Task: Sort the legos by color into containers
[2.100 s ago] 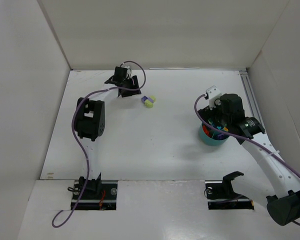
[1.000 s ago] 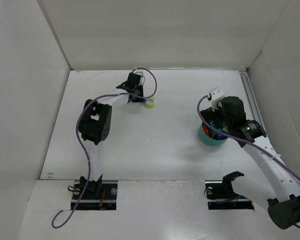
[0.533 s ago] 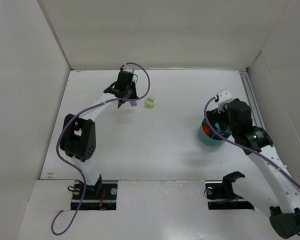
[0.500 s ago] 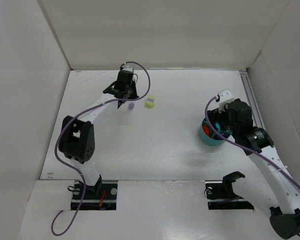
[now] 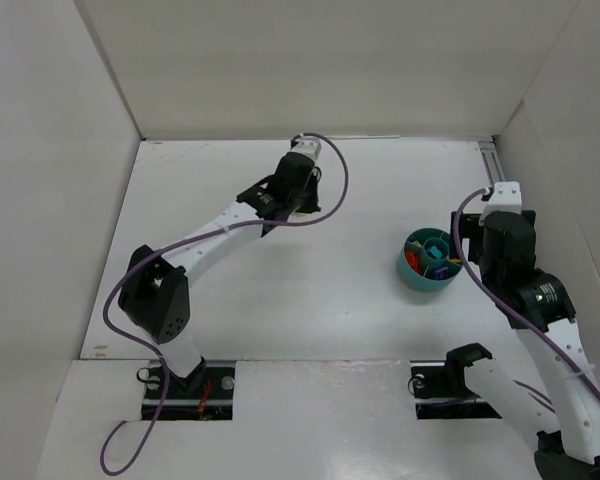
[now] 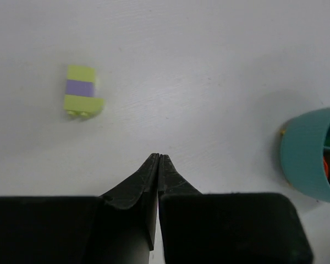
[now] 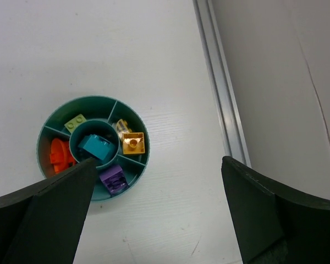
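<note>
Reaching over the far middle of the white table, the left arm is the nearer one to the loose piece. The right arm sits at the right side, to the right of the bowl.

The teal bowl stands right of centre, well apart from the left arm. Sorted legos are in it: a teal brick in the central cup, orange-red at the left, pale green at the far left, yellow at the right, purple at the near side.

The right gripper is spread wide with nothing in it, and the bowl shows between its fingers.

The left gripper is clenched, tips touching, gripping nothing.

The pale green and purple lego stack lies on the table, far and left of the bowl. The left wrist hides it in the top view.

Key relation, from the left wrist view: the stack is off to the left of the closed tips and further out along the way they point, near but not touching. Its long axis runs roughly along that pointing line, slightly tilted.

Judgement: the left gripper needs to spread and shift left and forward so the stack's short side sits between the fingers.
</note>
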`<state>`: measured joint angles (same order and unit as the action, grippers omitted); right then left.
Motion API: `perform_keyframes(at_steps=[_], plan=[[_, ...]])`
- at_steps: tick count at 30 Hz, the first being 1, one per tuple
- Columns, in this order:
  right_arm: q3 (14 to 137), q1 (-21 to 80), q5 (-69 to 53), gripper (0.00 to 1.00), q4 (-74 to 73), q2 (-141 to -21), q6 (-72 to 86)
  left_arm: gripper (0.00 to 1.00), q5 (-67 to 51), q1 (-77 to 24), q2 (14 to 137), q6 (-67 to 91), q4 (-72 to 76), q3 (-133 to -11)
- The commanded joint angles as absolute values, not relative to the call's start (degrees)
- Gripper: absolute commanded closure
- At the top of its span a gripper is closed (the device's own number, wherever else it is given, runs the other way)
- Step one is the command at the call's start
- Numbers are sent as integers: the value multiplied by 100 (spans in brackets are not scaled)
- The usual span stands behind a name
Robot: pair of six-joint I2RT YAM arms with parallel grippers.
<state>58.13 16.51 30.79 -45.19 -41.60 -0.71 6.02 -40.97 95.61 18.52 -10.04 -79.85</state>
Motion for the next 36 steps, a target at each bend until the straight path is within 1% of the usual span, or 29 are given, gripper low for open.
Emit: perform_keyframes(at_steps=[1, 2, 3, 5, 6, 10, 14, 18, 19, 22, 28, 29, 32, 35, 36], plan=[[5827, 1635, 2726, 0, -4369, -4236, -228, 98, 992, -3385, 9360, 2372, -1213, -7797], [5731, 1635, 2507, 0, -4368, -4236, -307, 52, 1141, -3305, 9265, 2443, -1343, -7683], [5661, 1635, 2427, 0, -4316, -4306, -308, 35, 1256, -3226, 9151, 2504, -1397, -7569], [5599, 1635, 2225, 0, -4315, -4377, -447, 18, 1388, -2910, 9036, 2584, -1450, -7208], [5599, 1635, 2171, 0, -4315, -4464, -448, 6, 1389, -2770, 8983, 2645, -1398, -7042], [5406, 1635, 1978, 0, -4132, -4623, -500, 7, 1028, -1656, 8930, 2900, -1302, -6304], [5344, 1635, 1872, 0, -4078, -4825, -501, 7, 994, -1223, 9140, 2778, -1134, -6152], [5344, 1635, 1925, 0, -4025, -4878, -501, 14, 984, -1169, 9755, 2777, -1133, -6485], [5344, 1635, 1925, 0, -4025, -4878, -501, 18, 1063, -1169, 9878, 2777, -1134, -6591], [5344, 1635, 1977, 0, -4025, -4878, -501, 21, 1125, -1117, 10308, 2882, -1213, -6837], [5291, 1635, 2091, 0, -4139, -4773, -501, 29, 1336, -1063, 10687, 3146, -1335, -7162], [5291, 1635, 2092, 0, -4140, -4772, -501, 29, 1336, -1063, 10687, 3146, -1336, -7163], [5291, 1635, 2092, 0, -4140, -4720, -501, 36, 1397, -1011, 10802, 3286, -1336, -7216], [5291, 1635, 2092, 0, -4192, -4668, -501, 47, 1397, -1011, 10916, 3287, -1406, -7269], [5291, 1635, 2153, 0, -4192, -4667, -501, 55, 1328, -1011, 10916, 3287, -1406, -7269]])
